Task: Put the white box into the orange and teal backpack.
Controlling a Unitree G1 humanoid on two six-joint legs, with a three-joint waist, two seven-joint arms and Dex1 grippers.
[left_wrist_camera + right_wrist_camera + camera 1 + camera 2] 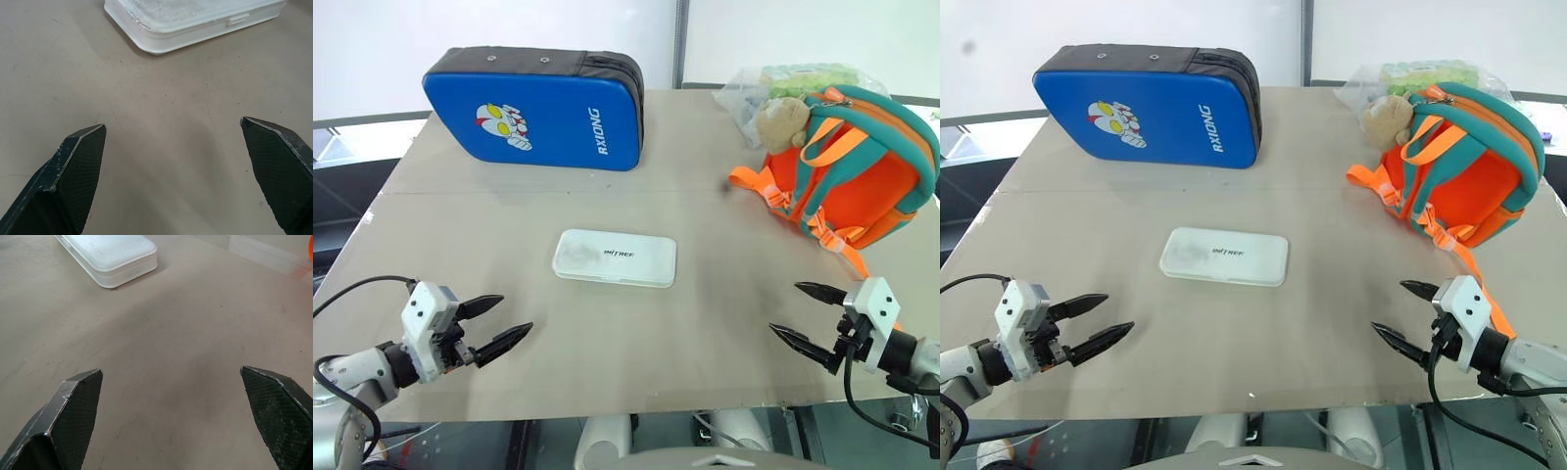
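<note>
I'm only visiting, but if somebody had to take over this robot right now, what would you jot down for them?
Left gripper: open, empty, over the table's near left.
Right gripper: open, empty, near right.
White box: flat at mid-table, between the grippers, untouched.
Orange and teal backpack: far right, upright.
Done: nothing yet.
Left: grasp the box, put it into the backpack.

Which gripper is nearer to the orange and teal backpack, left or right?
Right. The right gripper sits just below the backpack; the left gripper is far across the table, beyond the white box.
</note>
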